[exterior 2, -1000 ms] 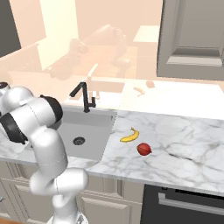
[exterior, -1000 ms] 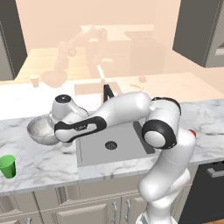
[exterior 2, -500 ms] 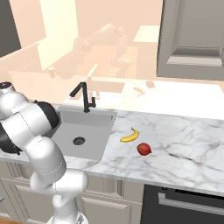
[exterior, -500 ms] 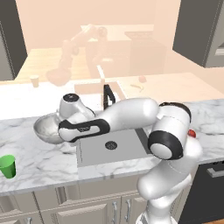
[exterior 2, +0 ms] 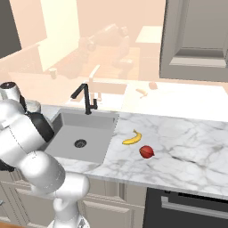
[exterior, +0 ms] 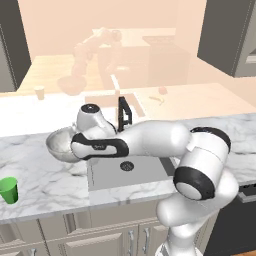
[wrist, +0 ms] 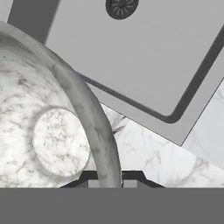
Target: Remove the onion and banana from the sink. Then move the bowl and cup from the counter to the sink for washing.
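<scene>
White marble with grey veins forms the long desk (exterior: pixel 45 185) over beige cabinets, and it carries nearly everything else. Set into it is the rectangular grey recessed sink (exterior 2: pixel 91 127), with a round dark drain (exterior 2: pixel 80 143) on its floor and a black faucet (exterior 2: pixel 86 97) at its back edge; the basin holds nothing but the drain.

Next in size is the white arm with dark joints, which rises from the lower right of the left base view and reaches leftward across the front of the sink to the large round grey-white speckled bowl (exterior: pixel 61 142). That bowl is held up above the marble at the sink's left edge, partly behind the hand. In the hand view the bowl's thick rim (wrist: pixel 94 131) curves down from the upper left and runs straight between the fingers at the bottom edge, with the pale round bowl floor to its left and the corner of the sink and the marble to its right. The gripper (wrist: pixel 110 180) is clamped on that rim, the fingers drawn nearly together on either side of the wall.

Well to the right of the sink, a small curved yellow banana (exterior 2: pixel 132 138) lies on the marble, and a small glossy red onion (exterior 2: pixel 146 152) rests just beside it, nearer the front edge.

Far left, near the front edge, a small bright green tapered cup (exterior: pixel 8 190) stands upright, well apart from the bowl.
</scene>
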You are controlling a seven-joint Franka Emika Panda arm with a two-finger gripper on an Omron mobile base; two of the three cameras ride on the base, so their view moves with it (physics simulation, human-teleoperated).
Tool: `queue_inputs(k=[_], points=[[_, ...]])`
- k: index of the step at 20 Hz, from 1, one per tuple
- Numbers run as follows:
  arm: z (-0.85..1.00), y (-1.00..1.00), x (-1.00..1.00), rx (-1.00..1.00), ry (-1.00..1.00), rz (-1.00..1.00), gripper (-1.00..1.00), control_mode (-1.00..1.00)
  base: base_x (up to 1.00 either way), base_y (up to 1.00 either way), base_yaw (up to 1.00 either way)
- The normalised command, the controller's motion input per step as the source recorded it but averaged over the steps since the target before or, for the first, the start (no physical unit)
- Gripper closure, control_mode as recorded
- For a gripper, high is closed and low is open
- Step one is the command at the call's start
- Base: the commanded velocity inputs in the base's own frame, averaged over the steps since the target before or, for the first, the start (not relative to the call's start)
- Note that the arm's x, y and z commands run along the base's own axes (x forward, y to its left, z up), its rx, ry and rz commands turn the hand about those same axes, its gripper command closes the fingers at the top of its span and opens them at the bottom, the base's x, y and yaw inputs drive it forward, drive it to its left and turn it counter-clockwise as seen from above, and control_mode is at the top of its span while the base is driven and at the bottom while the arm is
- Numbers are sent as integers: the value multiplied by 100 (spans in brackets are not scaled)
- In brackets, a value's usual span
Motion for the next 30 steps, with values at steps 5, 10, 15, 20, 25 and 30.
queue_inputs(k=[5, 10, 15, 20, 25, 30], points=[[6, -33, -10, 0, 0, 0, 100, -100, 0, 0, 0], [2, -35, -10, 0, 0, -1, 100, -100, 0, 0, 0], [2, -37, -8, 0, 0, -3, 100, -100, 0, 0, 0], [3, -37, -8, 0, 0, -4, 100, -100, 0, 0, 0], [1, -36, -6, 0, 0, -4, 100, -100, 0, 0, 0], [1, -37, -5, 0, 0, -4, 100, -100, 0, 0, 0]])
